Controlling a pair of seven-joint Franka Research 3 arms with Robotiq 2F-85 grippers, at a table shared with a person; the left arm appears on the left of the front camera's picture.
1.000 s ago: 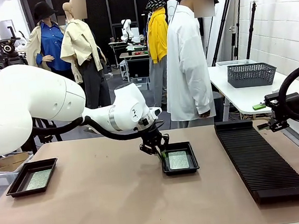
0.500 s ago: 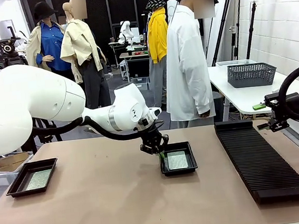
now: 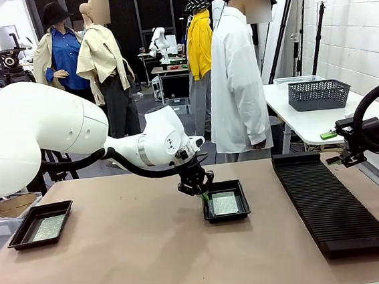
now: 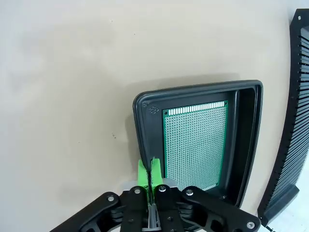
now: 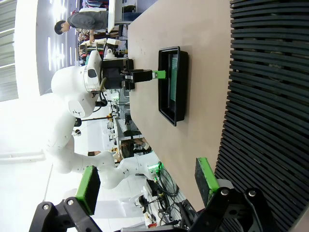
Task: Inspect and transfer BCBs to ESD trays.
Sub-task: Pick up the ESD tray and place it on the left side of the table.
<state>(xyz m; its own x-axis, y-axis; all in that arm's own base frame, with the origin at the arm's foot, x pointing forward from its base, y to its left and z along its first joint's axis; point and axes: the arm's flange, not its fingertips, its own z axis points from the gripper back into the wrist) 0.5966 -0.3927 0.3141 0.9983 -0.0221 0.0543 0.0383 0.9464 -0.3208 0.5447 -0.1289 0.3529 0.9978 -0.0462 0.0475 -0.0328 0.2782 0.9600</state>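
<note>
Left gripper jaws pinched on the left rim of the centre ESD tray, BCB inside. Right gripper jaws spread over the slotted rack.

The long black ribbed slotted rack is cut off by the left wrist view's right edge. The near rim of the shallow black glossy tray is hidden behind the black gripper linkage.
</note>
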